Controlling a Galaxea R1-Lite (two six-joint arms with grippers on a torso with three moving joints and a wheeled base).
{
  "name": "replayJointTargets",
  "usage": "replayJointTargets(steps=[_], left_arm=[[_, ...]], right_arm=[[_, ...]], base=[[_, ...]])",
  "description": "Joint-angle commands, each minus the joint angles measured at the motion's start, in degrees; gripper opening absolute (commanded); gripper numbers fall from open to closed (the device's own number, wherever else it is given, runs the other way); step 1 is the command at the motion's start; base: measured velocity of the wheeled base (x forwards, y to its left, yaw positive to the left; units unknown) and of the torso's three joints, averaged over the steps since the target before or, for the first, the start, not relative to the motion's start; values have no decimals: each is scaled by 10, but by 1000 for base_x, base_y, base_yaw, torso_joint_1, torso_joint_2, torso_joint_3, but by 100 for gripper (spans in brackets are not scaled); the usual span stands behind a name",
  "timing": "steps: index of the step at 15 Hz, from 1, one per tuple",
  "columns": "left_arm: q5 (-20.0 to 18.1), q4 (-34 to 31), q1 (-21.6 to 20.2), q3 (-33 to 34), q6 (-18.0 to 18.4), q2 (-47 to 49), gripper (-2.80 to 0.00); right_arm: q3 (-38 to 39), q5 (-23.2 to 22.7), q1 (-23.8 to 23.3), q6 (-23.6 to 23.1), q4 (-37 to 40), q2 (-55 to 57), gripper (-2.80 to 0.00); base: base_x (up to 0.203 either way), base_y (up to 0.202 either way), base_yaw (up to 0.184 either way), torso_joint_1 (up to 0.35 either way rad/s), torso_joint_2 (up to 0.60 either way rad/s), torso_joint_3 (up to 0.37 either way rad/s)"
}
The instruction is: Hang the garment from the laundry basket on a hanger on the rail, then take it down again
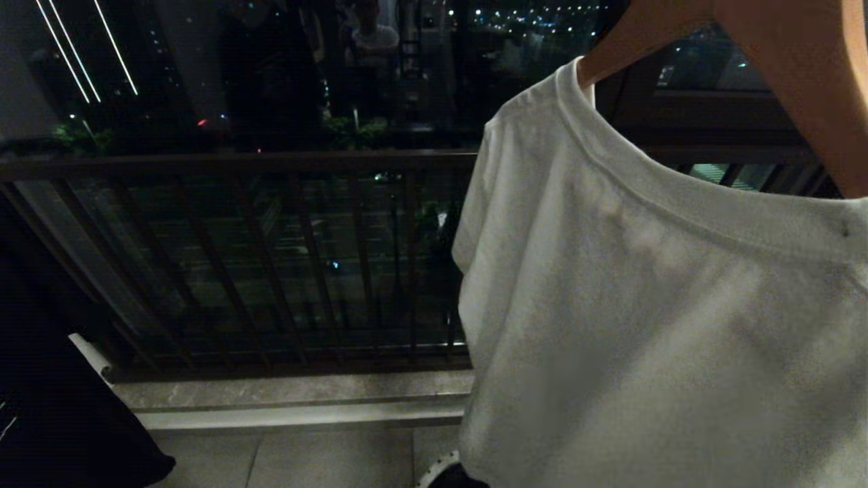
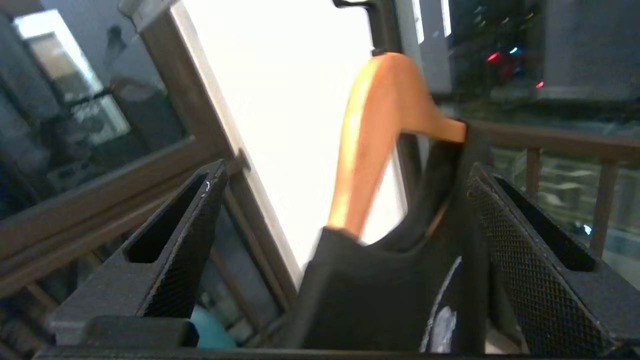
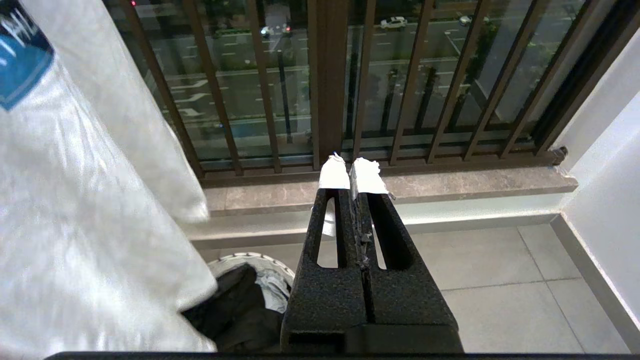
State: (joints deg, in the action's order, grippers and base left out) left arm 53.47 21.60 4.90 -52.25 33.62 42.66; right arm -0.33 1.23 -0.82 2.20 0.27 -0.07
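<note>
While a white T-shirt (image 1: 644, 305) on a wooden hanger (image 1: 800, 74) filled the near right of the head view, the basket (image 3: 250, 260) sat on the tiled floor (image 3: 490, 265) below its hem, dark cloth (image 3: 235, 310) bunched inside. Only the left wrist view showed the left gripper (image 2: 340, 235), jaws spread wide, with a black garment (image 2: 380, 290) on another hanger (image 2: 375, 135) between them. Just the right wrist view showed the right gripper (image 3: 354, 172), jaws pressed together, pointing at the stone ledge (image 3: 450, 185). Beyond stood the railing (image 1: 237, 163).
</note>
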Motion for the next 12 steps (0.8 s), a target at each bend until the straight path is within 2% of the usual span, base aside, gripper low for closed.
replayJointTargets(steps=[1, 3, 4, 5, 6, 7, 9, 11, 12], left_arm=[[-34, 2, 6, 12, 2, -17, 0], [-129, 2, 19, 29, -14, -21, 0], [-159, 1, 26, 32, -26, -22, 0], [-166, 0, 27, 32, -29, -21, 0], [-170, 0, 27, 32, -34, -20, -280], [-195, 0, 27, 31, -48, -20, -280], [-242, -2, 27, 32, -52, -20, -280], [-254, -2, 27, 31, -57, -18, -280], [-277, -2, 27, 33, -73, -16, -280]], right_arm=[[0, 0, 0, 0, 0, 1, -280], [0, 0, 0, 0, 0, 0, -280], [0, 0, 0, 0, 0, 1, -280], [0, 0, 0, 0, 0, 1, -280], [0, 0, 0, 0, 0, 0, -280], [0, 0, 0, 0, 0, 0, -280], [0, 0, 0, 0, 0, 1, -280], [0, 0, 0, 1, 0, 0, -280], [0, 0, 0, 1, 0, 1, -280]], base=[[0, 0, 0, 0, 0, 0], [0, 0, 0, 0, 0, 0], [0, 0, 0, 0, 0, 0], [0, 0, 0, 0, 0, 0], [0, 0, 0, 0, 0, 0], [0, 0, 0, 0, 0, 0], [0, 0, 0, 0, 0, 0], [0, 0, 0, 0, 0, 0], [0, 0, 0, 0, 0, 0]])
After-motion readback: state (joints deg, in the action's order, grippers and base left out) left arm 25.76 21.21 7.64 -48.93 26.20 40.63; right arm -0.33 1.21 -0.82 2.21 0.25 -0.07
